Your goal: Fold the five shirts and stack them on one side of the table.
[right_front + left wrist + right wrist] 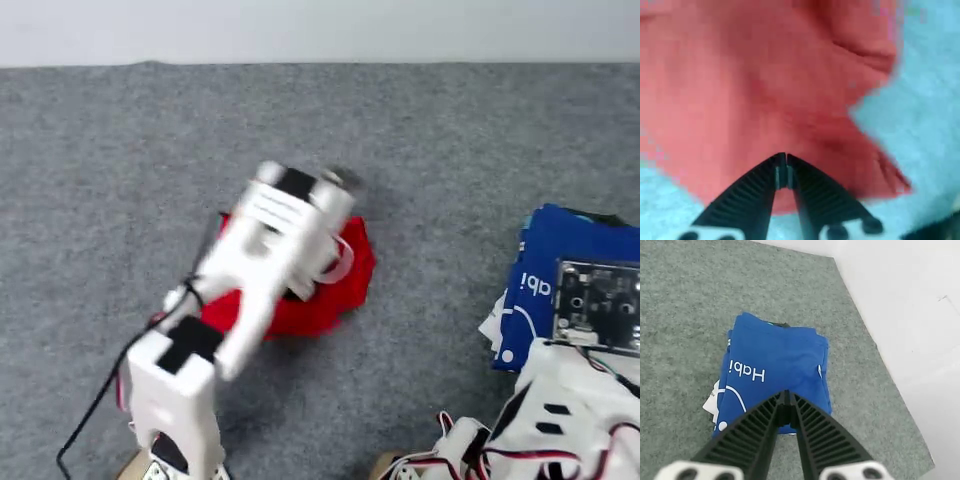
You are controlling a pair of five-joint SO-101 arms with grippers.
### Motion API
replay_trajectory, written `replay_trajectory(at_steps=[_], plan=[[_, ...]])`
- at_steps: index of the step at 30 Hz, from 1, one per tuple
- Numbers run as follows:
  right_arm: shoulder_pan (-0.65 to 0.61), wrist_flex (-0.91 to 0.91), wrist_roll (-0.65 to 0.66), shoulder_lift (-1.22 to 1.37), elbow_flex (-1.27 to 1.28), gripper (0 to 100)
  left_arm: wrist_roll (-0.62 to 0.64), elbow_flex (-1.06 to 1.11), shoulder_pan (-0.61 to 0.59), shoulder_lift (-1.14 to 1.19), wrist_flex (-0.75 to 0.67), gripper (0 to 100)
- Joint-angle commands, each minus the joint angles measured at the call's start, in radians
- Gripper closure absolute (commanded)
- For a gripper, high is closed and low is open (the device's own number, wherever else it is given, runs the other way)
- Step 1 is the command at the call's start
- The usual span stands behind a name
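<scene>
Left gripper, jaws pressed together with no cloth visibly between, hangs directly over crumpled red shirt mid-table, so it's the nearer arm; right gripper, likewise closed, sits over folded blue shirt near the right edge.

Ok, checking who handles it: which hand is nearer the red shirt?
Left. The left hand is directly over the red shirt; the right hand is off by the blue shirt.
</scene>
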Motion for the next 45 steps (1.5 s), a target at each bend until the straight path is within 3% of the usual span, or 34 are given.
replay_trajectory(at_steps=[1,5,12,16,23,30,36,40,45], plan=[[0.008,0.038,0.009,-0.002,0.002,98.8,-0.005,0.076,0.181,-0.126,0.026,100],[0.008,0.038,0.009,-0.002,0.002,98.8,-0.011,0.142,0.229,-0.229,0.026,100],[0.004,0.038,0.009,0.007,0.003,98.8,-0.071,0.104,-0.074,-0.316,-0.025,100],[0.004,0.038,0.009,0.007,0.003,98.8,-0.091,0.05,-0.166,-0.272,-0.08,100],[0.004,0.038,0.008,0.007,0.003,98.8,-0.084,-0.143,-0.098,-0.058,-0.121,100],[0.004,0.038,0.008,0.005,0.003,98.8,-0.083,-0.518,-0.055,0.278,-0.109,100],[0.004,0.038,0.008,0.007,0.005,98.8,-0.081,-0.909,-0.084,0.534,0.028,100],[0.004,0.038,0.003,0.013,0.009,98.4,-0.08,-0.983,-0.127,0.503,0.034,100],[0.004,0.036,0.002,0.105,0.057,98.4,-0.08,-0.82,-0.192,0.285,0.032,100]])
